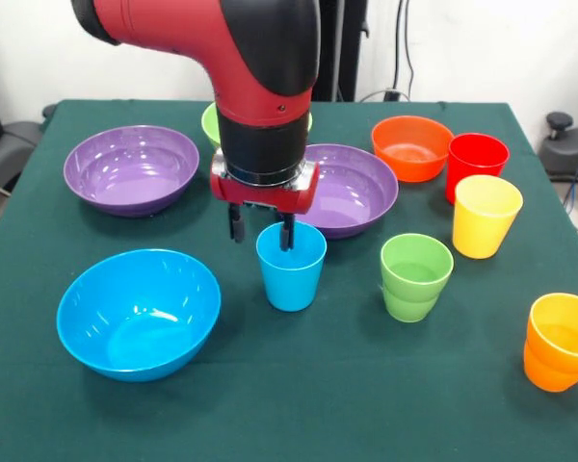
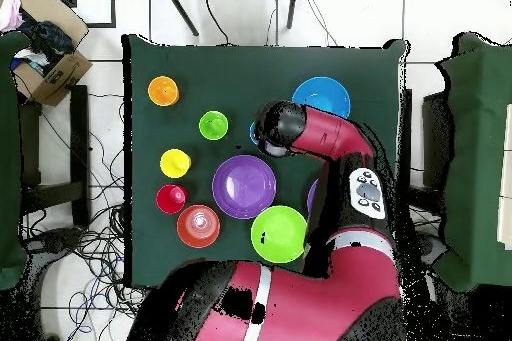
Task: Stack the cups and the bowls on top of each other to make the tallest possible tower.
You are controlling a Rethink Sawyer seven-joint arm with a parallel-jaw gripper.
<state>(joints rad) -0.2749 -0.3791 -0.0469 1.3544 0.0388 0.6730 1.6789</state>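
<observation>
Cup, blue (image 1: 291, 267), upright near table (image 1: 299, 414) centre with its axis vertical, sits directly under gripper (image 1: 262, 231), jaws spread astride its far-left rim, one finger inside, one outside, not yet clenched; purple bowl (image 1: 352, 188) just beyond.

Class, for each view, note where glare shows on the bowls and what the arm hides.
Front view: pale glare streaks inside the blue bowl and left purple bowl; the arm covers most of the light green bowl. Overhead view: the arm hides nearly all of the blue cup.
</observation>
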